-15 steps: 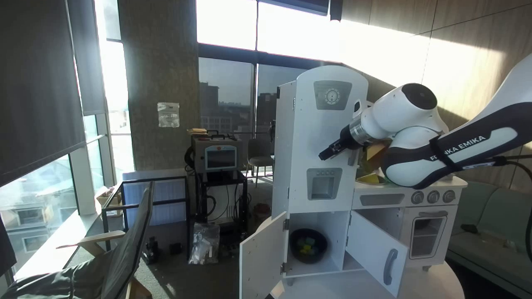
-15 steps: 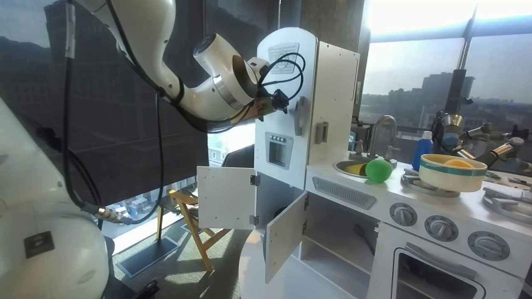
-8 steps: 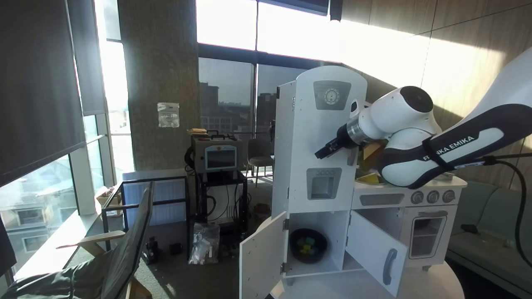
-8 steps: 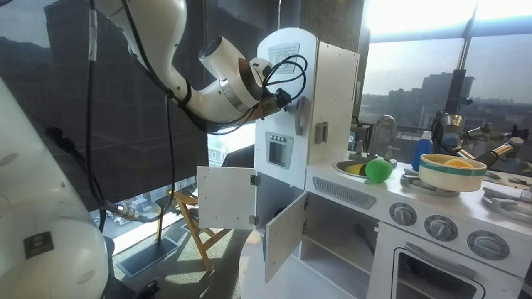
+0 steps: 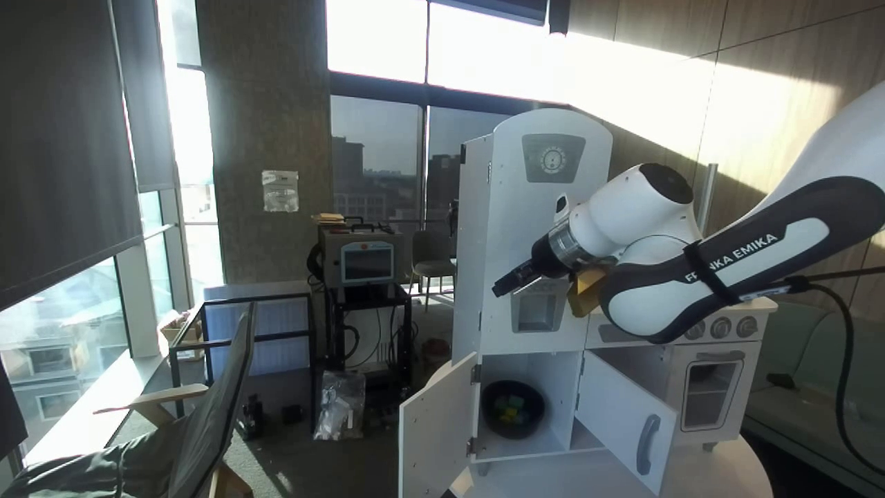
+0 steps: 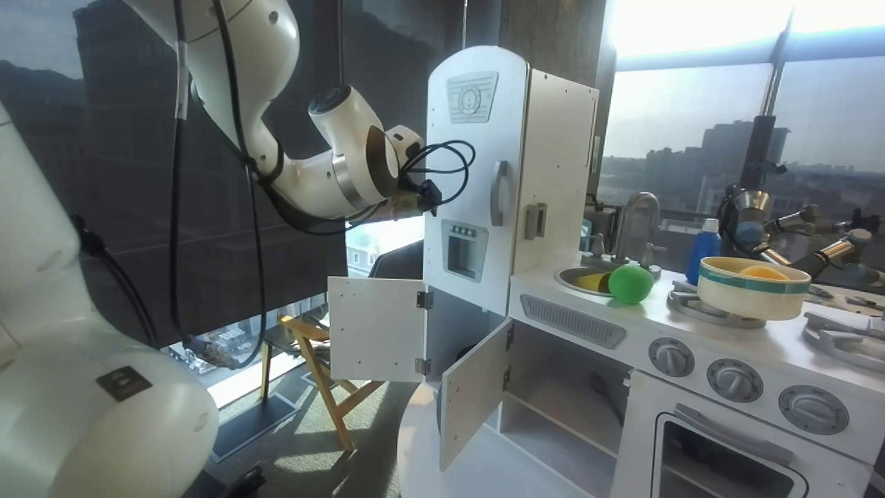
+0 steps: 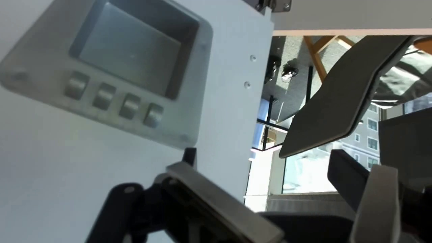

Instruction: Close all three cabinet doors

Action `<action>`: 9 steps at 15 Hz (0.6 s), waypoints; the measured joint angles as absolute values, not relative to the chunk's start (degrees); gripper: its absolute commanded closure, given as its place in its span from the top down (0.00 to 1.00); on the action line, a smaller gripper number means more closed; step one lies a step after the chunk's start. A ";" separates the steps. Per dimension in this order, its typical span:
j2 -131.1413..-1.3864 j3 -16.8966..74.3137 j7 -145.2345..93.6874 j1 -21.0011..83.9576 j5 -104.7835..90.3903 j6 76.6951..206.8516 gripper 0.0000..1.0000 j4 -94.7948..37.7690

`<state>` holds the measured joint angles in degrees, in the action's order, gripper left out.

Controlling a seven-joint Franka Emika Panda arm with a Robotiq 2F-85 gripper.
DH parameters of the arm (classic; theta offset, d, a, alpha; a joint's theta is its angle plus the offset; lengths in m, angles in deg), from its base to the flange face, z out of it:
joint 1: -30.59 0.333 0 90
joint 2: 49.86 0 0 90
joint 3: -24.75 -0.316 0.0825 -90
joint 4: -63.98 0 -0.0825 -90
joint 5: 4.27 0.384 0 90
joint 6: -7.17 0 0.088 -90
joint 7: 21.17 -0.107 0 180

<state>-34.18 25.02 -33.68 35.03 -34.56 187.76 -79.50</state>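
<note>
"How does the gripper stand?"

"Spread wide. In the wrist view the two fingers sit well apart, and between them show the edge of the tall door and a bright window."

"Is it touching that door?"

"I can't tell. One finger shows in front of it, beside the grey panel with four buttons. In an exterior view the gripper appears before the same door, slanting down, and no view settles whether they meet."

"Is the tall door closed?"

"It looks closed: it lies flush with the white cabinet, a grey handle upright on its front."

"What about the others?"

"Both stand open in both exterior views. The lower door, right under the tall one, is swung well out on its hinges. The counter door, next to it and below the counter, hangs out at a slant, its own handle showing in an exterior view."

"What's behind the lower door?"

"A black bowl with yellow and green pieces in it. It stands in the compartment under the tall door."

"And on the counter?"

"A green ball, and a cream pot near it."
</note>
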 measured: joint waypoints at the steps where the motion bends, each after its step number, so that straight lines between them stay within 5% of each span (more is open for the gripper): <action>1: -34.07 26.73 -33.41 39.15 -31.13 184.95 1.00 -80.33; 4: -33.74 31.00 -31.60 49.05 -19.81 174.70 1.00 -80.69; 9: -35.37 26.89 -29.33 46.55 -2.71 157.30 1.00 -73.92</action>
<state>-35.37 26.89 -29.33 46.55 -2.71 157.30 -73.92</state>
